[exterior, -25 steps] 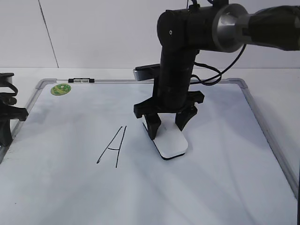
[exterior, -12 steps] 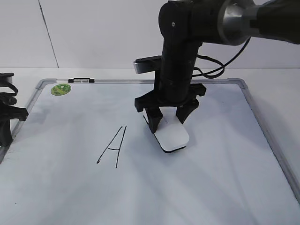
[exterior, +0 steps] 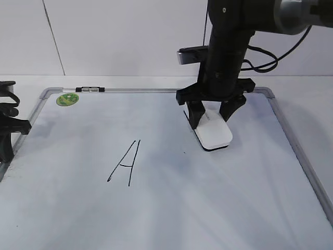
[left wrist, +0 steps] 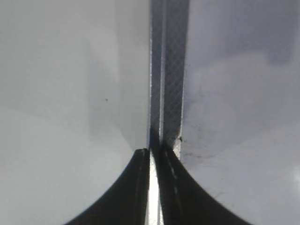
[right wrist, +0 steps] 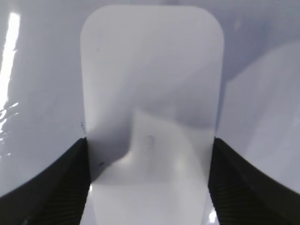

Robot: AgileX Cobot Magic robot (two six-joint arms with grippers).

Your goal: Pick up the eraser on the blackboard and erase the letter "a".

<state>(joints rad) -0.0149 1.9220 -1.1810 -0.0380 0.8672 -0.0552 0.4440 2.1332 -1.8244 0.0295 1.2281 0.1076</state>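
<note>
My right gripper is shut on the white eraser, its fingers on the two long sides. The eraser's dark base is above the blackboard, right of centre near the far edge. In the right wrist view the eraser fills the space between the jaws. No small letter "a" shows anywhere; only a tiny dark speck lies left of the eraser. My left gripper is shut and empty over the board's grey frame, at the left edge of the exterior view.
A large capital "A" is drawn left of centre on the board. A round green sticker sits near the far left corner. The board's grey frame runs along the right side.
My right gripper has lifted the eraser and carried it to the right and toward the far edge, away from the capital "A". The left arm has not moved.
</note>
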